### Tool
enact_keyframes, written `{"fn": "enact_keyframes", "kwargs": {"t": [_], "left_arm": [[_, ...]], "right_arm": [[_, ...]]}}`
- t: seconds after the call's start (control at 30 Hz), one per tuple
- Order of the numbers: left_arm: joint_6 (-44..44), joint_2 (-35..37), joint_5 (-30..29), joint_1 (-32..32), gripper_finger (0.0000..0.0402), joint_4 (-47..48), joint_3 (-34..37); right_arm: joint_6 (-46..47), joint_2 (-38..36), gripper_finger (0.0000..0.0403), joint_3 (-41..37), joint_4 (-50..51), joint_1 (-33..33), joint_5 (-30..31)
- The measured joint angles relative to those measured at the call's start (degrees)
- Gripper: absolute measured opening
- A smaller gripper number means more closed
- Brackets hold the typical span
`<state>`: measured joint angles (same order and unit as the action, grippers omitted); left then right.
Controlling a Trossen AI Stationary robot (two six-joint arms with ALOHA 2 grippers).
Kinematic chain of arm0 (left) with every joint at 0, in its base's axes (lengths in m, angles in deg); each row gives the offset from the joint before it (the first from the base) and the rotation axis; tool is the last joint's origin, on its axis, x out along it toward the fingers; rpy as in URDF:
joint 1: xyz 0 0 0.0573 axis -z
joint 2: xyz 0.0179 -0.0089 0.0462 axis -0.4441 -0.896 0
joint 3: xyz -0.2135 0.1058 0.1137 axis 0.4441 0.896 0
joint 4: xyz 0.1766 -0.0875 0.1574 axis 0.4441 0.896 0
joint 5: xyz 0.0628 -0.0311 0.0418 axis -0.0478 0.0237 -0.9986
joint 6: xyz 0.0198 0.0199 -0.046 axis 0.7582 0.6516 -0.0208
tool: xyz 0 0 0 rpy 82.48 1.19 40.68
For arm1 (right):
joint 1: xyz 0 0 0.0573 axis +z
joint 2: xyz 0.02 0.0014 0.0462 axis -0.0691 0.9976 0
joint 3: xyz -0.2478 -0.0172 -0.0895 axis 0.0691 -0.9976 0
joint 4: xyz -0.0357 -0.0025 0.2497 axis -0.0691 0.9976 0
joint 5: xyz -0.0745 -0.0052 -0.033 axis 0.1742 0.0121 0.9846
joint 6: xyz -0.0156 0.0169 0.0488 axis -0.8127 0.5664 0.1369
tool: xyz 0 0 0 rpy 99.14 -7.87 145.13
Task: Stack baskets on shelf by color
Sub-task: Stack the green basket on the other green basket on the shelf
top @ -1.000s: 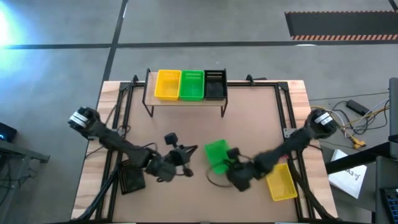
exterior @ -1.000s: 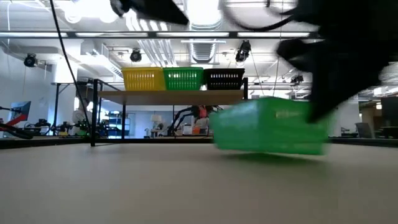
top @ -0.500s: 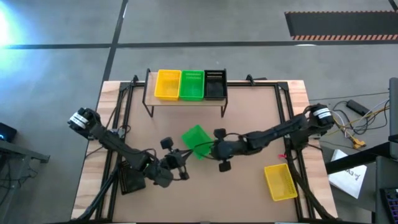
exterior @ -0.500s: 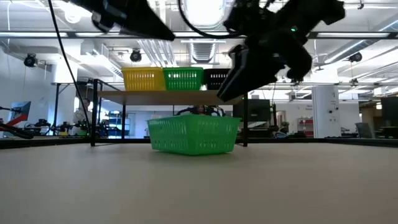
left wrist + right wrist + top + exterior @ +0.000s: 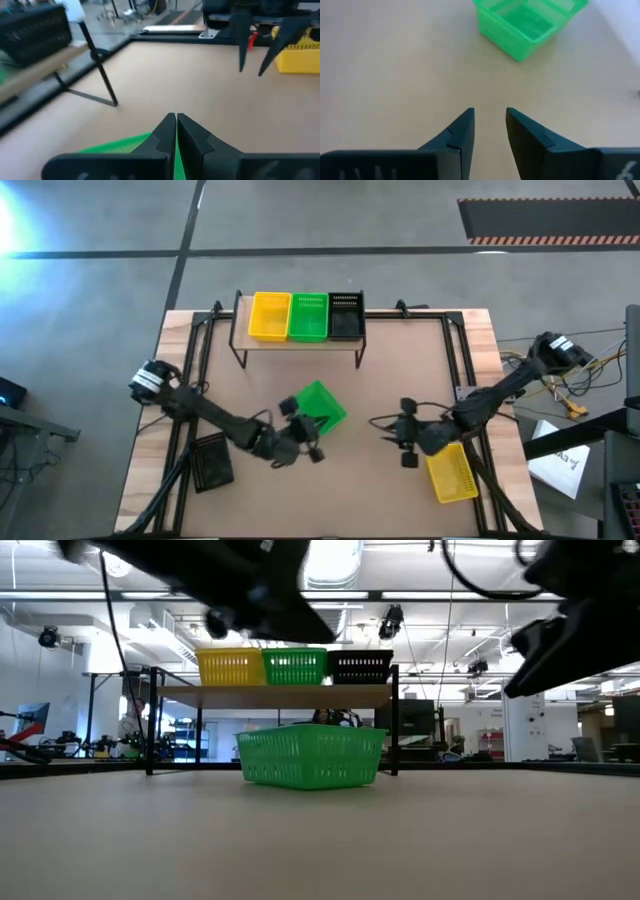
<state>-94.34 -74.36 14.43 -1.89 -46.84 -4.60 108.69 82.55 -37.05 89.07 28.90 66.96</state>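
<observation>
A loose green basket (image 5: pixel 318 405) stands upright on its base in the middle of the table, also seen in the low view (image 5: pixel 311 755). The shelf (image 5: pixel 300 343) at the far edge carries a yellow (image 5: pixel 270 316), a green (image 5: pixel 309 317) and a black basket (image 5: pixel 346 316) side by side. My left gripper (image 5: pixel 312 442) is shut and hangs in the air at the loose green basket's near side; the wrist view (image 5: pixel 176 118) shows green mesh (image 5: pixel 120 146) below it. My right gripper (image 5: pixel 385 428) stands open and empty (image 5: pixel 490 112), right of that basket and next to a yellow basket (image 5: pixel 450 473).
A black basket (image 5: pixel 212 462) lies at the table's near left. The yellow basket sits at the near right corner. Black frame rails (image 5: pixel 462 370) run along the table's sides. Bare tabletop lies between the shelf and the green basket.
My right gripper has carried the green basket from the near right to the table's middle, set it upright on the table and let go. It has then drawn back toward the right edge. My left gripper has moved right, toward the green basket.
</observation>
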Motion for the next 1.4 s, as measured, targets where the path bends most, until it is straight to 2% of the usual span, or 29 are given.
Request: {"fn": "enact_keyframes", "kwargs": {"t": [0.1, 0.2, 0.37, 0.5, 0.57, 0.67, 0.8, 1.0, 1.3, 1.4], "left_arm": [[-0.2, -2.0, 7.4, -3.2, 0.0003, 0.5, -2.8], [-0.2, -2.7, 13.6, -5.2, 0.0028, 3.2, -5.0], [-7.4, -2.8, 17.2, -7.3, 0.0106, 11.9, -6.5], [-13.4, -4.2, 19.7, -8.4, 0.0175, 14.7, -6.6], [-14.9, -5.5, 21.0, -8.5, 0.0197, 15.0, -6.9], [-15.4, -7.6, 21.9, -8.2, 0.0208, 15.1, -8.1], [-16.5, -9.9, 21.3, -8.2, 0.0194, 16.8, -9.8], [-18.0, -9.6, 17.6, -8.1, 0.0134, 27.5, -11.7], [-14.6, -7.3, 20.5, -6.5, 0.0013, 31.9, -12.3], [-14.3, -5.0, 20.8, -5.2, 0.0008, 35.2, -12.6]], "right_arm": [[1.9, -2.5, 0.0095, -2.3, 0.0, 3.4, 5.6], [1.9, -3.4, 0.0088, -3.5, -1.2, 5.0, 9.2], [1.4, -2.5, 0.0077, -4.2, -2.1, 5.1, 10.5], [1.0, -0.6, 0.0069, -4.2, -2.5, 5.1, 10.6], [1.0, 0.4, 0.0066, -4.2, -2.7, 5.1, 10.7], [0.9, 1.9, 0.0063, -4.1, -2.8, 5.1, 10.7], [0.8, 3.5, 0.0064, -3.9, -3.1, 5.1, 12.9], [0.9, 5.1, 0.0064, -3.9, -4.0, 5.1, 13.6], [0.9, 5.7, 0.0063, -3.9, -4.3, 5.1, 13.6], [0.9, 5.7, 0.0066, -3.9, -4.3, 5.1, 13.6]]}}
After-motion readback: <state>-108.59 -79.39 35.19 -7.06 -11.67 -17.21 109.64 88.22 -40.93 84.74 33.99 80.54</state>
